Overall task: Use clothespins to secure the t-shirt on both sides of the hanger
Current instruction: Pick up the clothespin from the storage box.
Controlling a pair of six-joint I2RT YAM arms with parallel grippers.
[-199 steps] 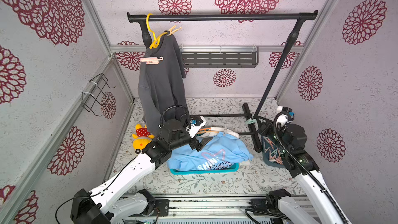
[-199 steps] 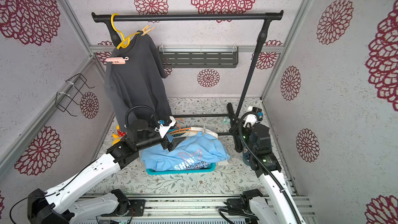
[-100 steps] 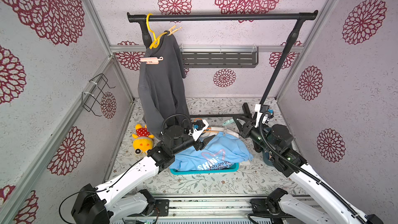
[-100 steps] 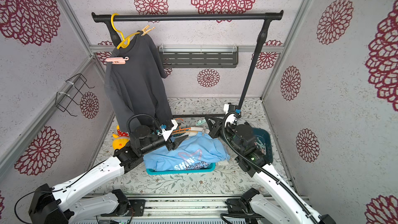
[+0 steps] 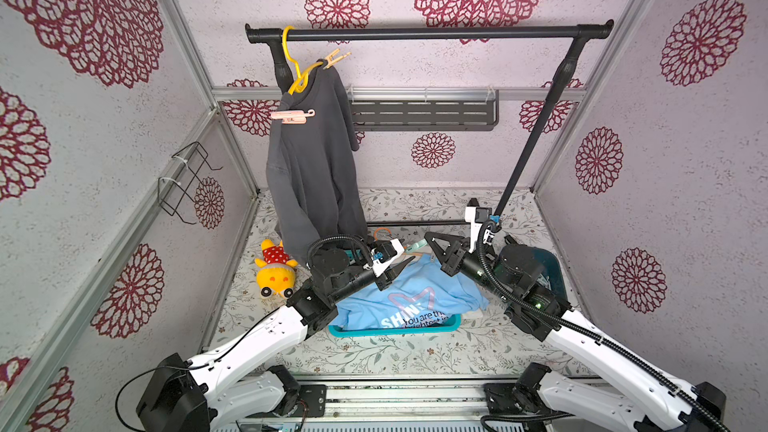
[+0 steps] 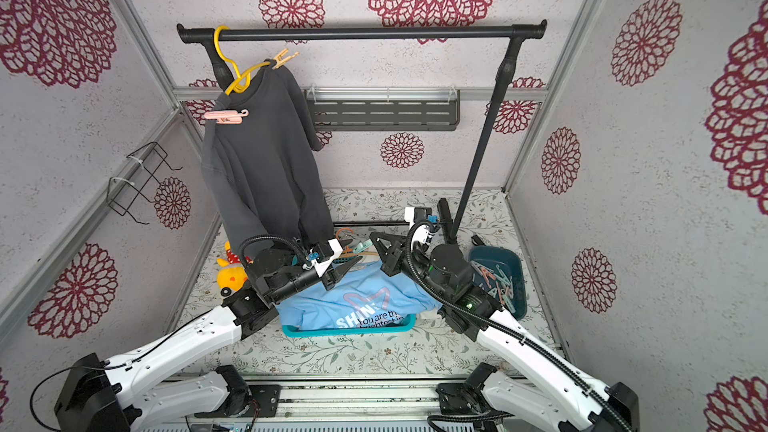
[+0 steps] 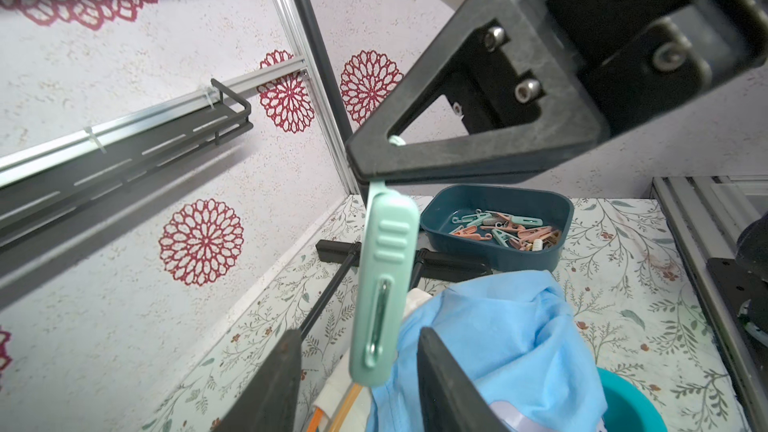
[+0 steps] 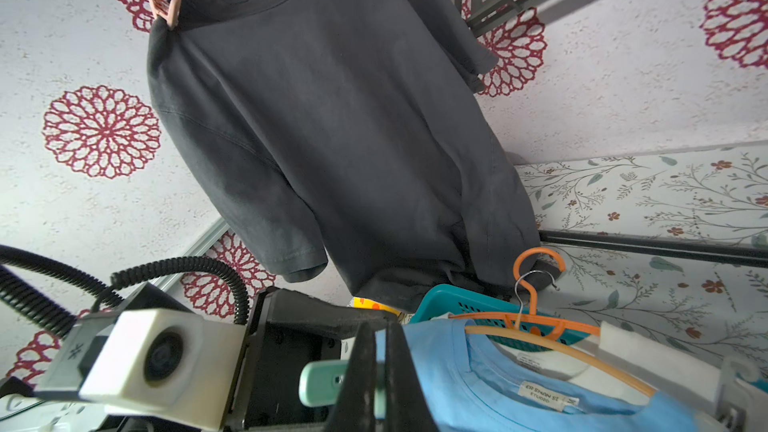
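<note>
The right gripper [image 7: 365, 168] is pinched tight on the top end of a mint pin [image 7: 384, 284]. The pin hangs down from its tips above the middle of the worktop [image 5: 374, 359], over the blue shirt [image 8: 540, 405]. The left gripper [image 7: 357, 332] is part open and straddles the pin's lower end. A finger [image 7: 270, 380] stands on each side with a gap showing on both, so it has hold of nothing. In both top views the two grippers meet tip to tip. Below them the blue shirt lies heaped in a teal basket [image 5: 353, 332] towards the front edge. A tan hanger [image 8: 552, 347] runs through its collar and an orange hanger [image 8: 536, 326] sits just behind. Spare pins [image 7: 505, 230] in pink, peach and mint lie in a dark tray [image 7: 465, 261] by the right edge. At the back a grey shirt [image 5: 316, 176] hangs from a yellow hanger [image 5: 291, 62] near the left end of the rail [image 5: 428, 33]. It has a pink pin [image 5: 293, 117] on one shoulder and a peach pin [image 5: 336, 58] on the other. A yellow toy [image 5: 276, 274] lies by the left edge.
</note>
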